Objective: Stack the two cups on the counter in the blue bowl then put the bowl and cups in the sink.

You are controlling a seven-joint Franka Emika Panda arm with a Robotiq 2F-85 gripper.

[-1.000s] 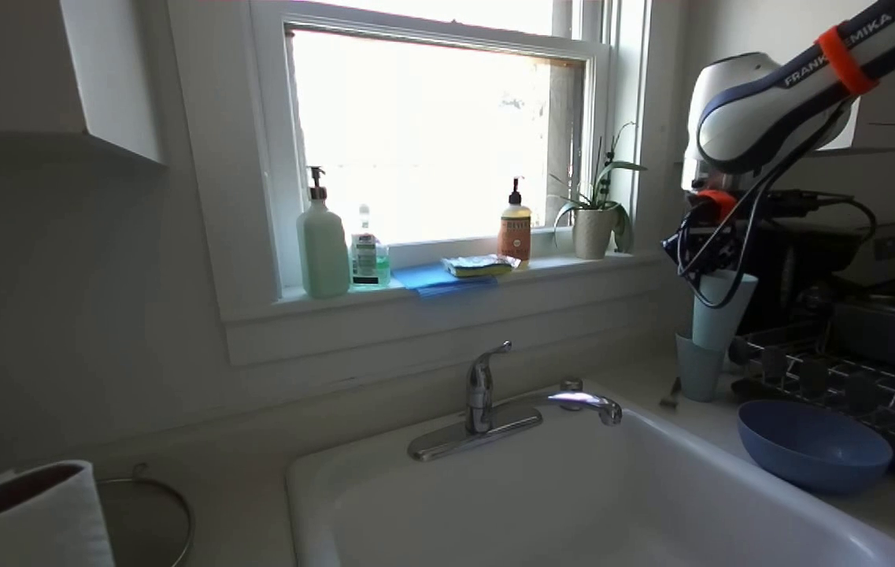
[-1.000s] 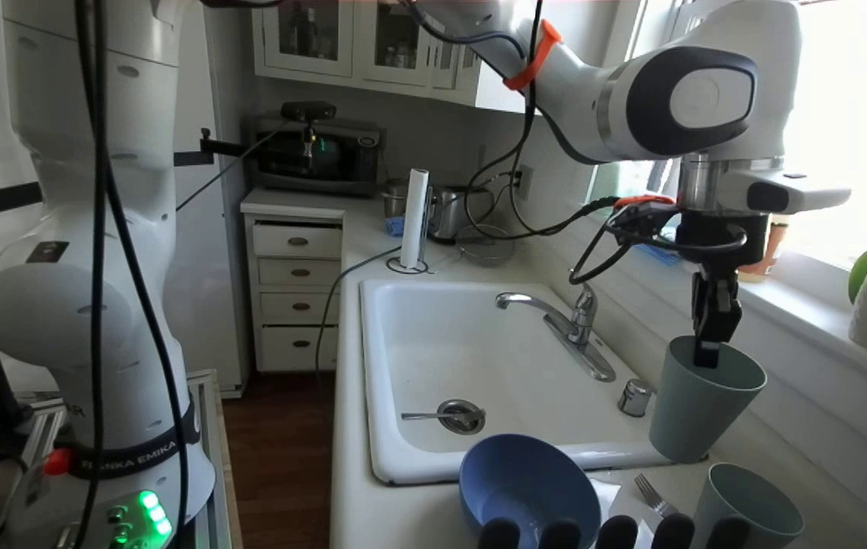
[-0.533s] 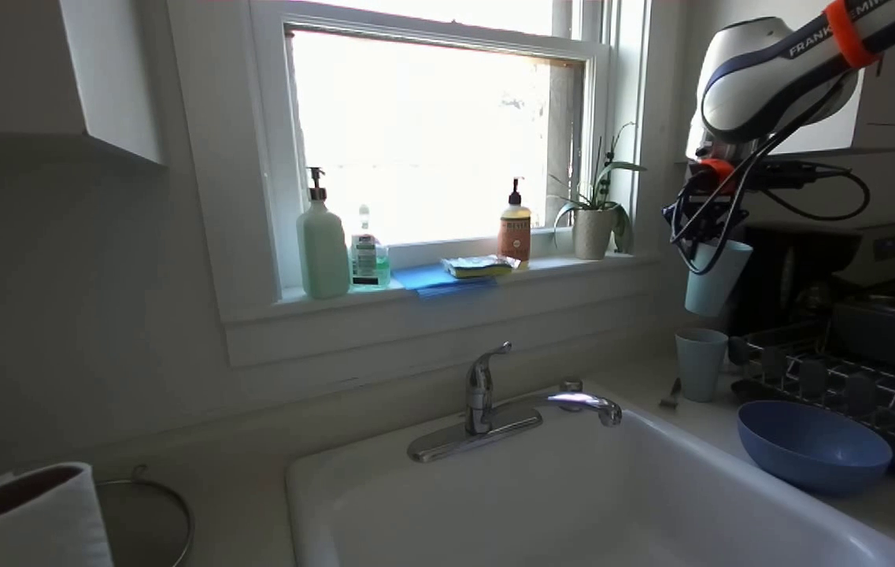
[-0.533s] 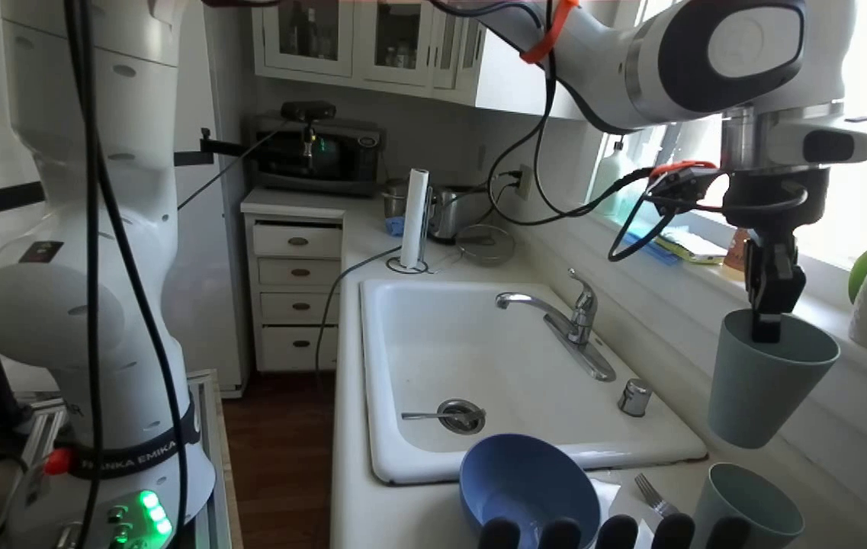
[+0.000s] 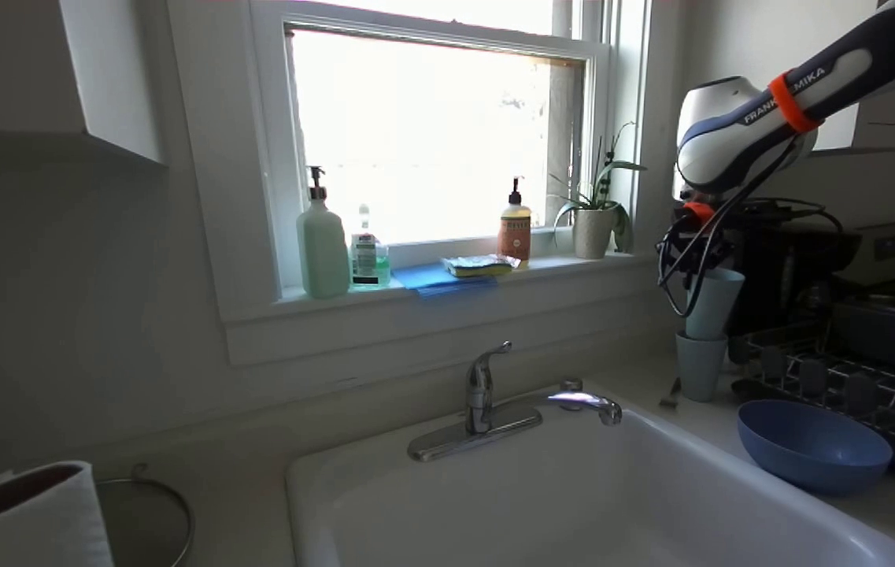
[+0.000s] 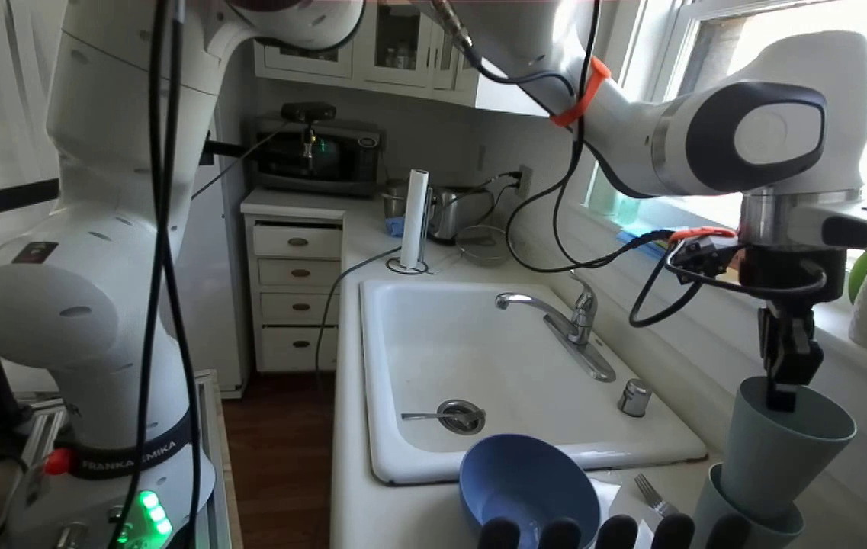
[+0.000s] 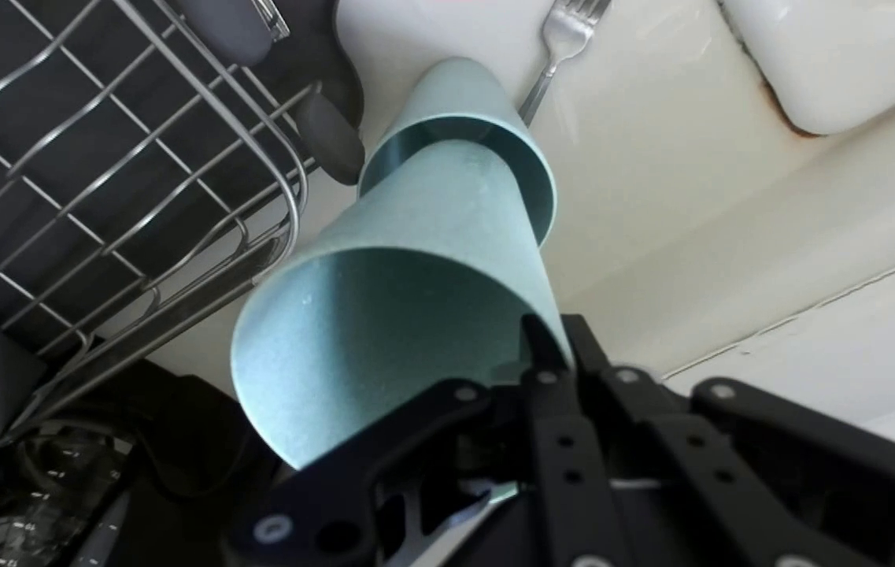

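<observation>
My gripper (image 7: 559, 339) is shut on the rim wall of a pale teal cup (image 6: 780, 454), one finger inside and one outside. This held cup (image 5: 713, 303) is slightly tilted, its lower end in the mouth of the second teal cup (image 5: 700, 370). The second cup stands upright on the counter (image 7: 652, 197); its rim shows around the held cup in the wrist view (image 7: 459, 87). How deep the held cup sits is hard to tell. The blue bowl (image 6: 528, 488) stands on the counter near the sink (image 6: 448, 328) and looks empty in both exterior views (image 5: 813, 445).
A wire dish rack (image 7: 156, 157) stands close beside the lower cup. A fork (image 6: 654, 496) lies on the counter between cup and bowl. A chrome faucet (image 6: 582, 320) rises at the sink's back. Bottles and a potted plant (image 5: 595, 228) line the window sill.
The held cup first rose and moved over the standing cup, then came down so its base entered that cup's mouth. The bowl and lower cup have not moved.
</observation>
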